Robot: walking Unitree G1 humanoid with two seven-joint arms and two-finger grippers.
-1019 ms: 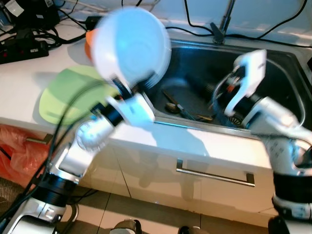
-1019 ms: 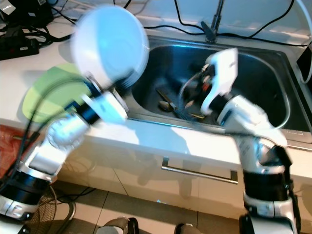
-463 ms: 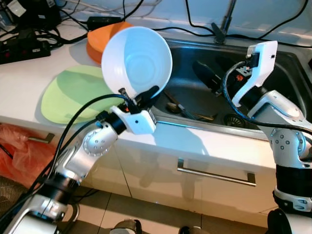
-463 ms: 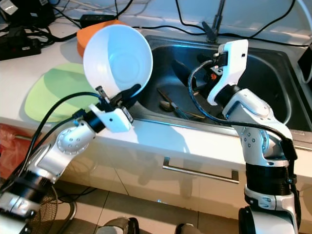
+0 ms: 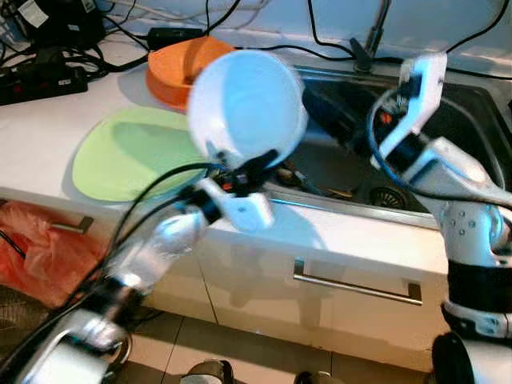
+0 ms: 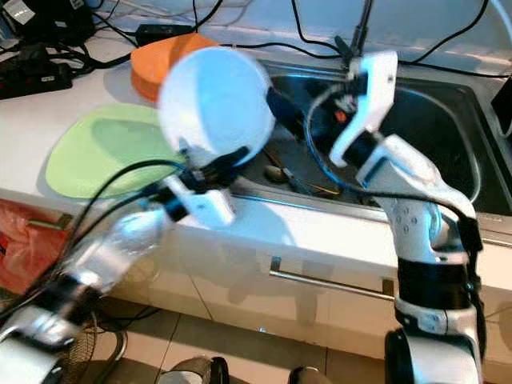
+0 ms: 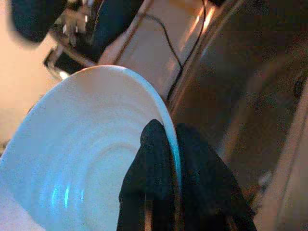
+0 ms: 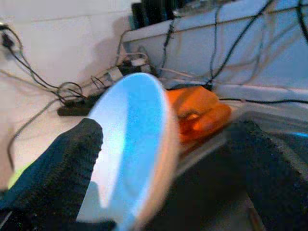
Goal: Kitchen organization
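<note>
Surface (image 5: 48, 112): white, carrying a green plate (image 5: 132, 152) at near left and an orange plate stack (image 5: 180, 68) beyond it, beside the sink (image 5: 472, 120), which holds loose cutlery (image 5: 320, 186). White bowl (image 5: 246, 108): held in the air over the sink's left edge, tipped up on its rim, hollow facing the robot and a little right; being round it has no long axis, its opening plane standing near upright. Left gripper (image 7: 166, 159): jaws narrow, pinching the bowl's lower rim, one finger inside and one outside. Right gripper (image 8: 159, 159): over the sink just right of the bowl, jaws wide, one either side of the bowl edge. Risks, as judged: a single rim pinch on a blurred, swinging bowl could slip and drop it onto the cutlery; the two grippers could collide; the trailing cable (image 5: 152, 208) could snag.
</note>
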